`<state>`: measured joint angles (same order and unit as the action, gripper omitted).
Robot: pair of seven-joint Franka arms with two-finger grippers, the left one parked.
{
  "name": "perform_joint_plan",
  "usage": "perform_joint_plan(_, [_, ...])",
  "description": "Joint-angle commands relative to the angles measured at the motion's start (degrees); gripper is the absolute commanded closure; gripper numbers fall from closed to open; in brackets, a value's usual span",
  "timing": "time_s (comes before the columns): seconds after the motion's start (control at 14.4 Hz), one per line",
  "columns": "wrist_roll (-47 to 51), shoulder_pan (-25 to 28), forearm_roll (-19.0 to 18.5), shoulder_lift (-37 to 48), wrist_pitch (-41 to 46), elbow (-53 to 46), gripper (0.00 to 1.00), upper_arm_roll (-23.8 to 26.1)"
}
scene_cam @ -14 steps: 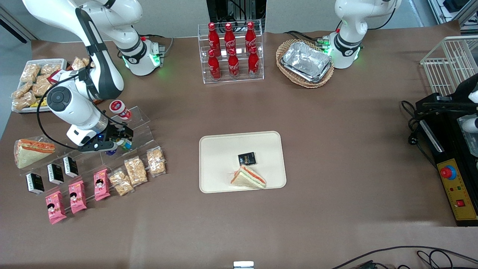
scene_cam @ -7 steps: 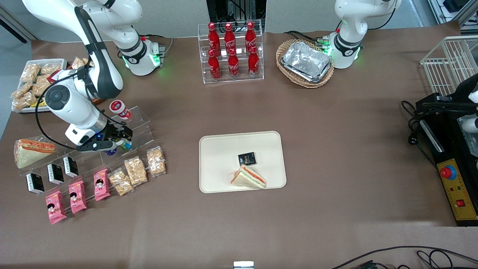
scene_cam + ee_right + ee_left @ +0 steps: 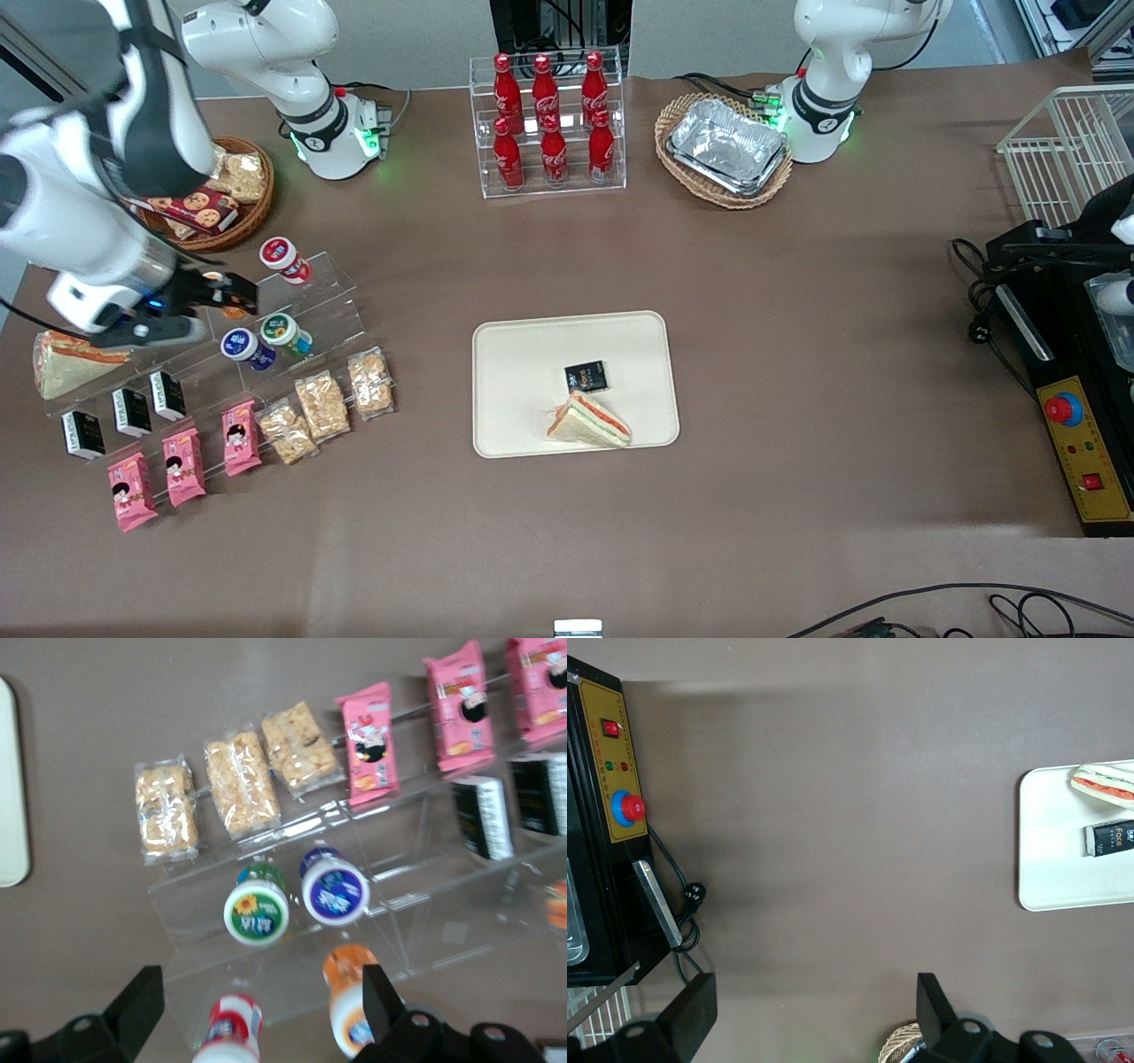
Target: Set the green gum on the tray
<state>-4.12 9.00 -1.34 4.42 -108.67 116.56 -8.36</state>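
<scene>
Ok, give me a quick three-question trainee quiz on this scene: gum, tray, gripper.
1. True or false: the green gum already lies on the tray.
2. What stands right beside the green gum on the clear stand? A) a blue-bodied bottle B) a cola bottle C) a sandwich
3. Fill in: the gripper hovers over the clear stand with its fingers ____.
Key: 1 false; 2 A; 3 open.
</scene>
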Motion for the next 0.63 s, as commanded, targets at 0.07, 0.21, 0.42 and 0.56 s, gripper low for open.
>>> perform_joint_plan(0.07, [1.03,-0.57,0.55,-1.35,12.85,-12.84,0.0,-0.87])
perform_joint_plan(0.21, [8.22,-0.65,1.34,-1.17,13.48,-13.38,0.0,-0.87])
perform_joint_plan(0.42, [21.45,-0.48,1.95,-0.3,13.57,-14.0,0.0,-0.87])
perform_joint_plan(0.56, [33.52,-0.57,5.2,-0.47,13.4,-14.17,0.0,-0.87])
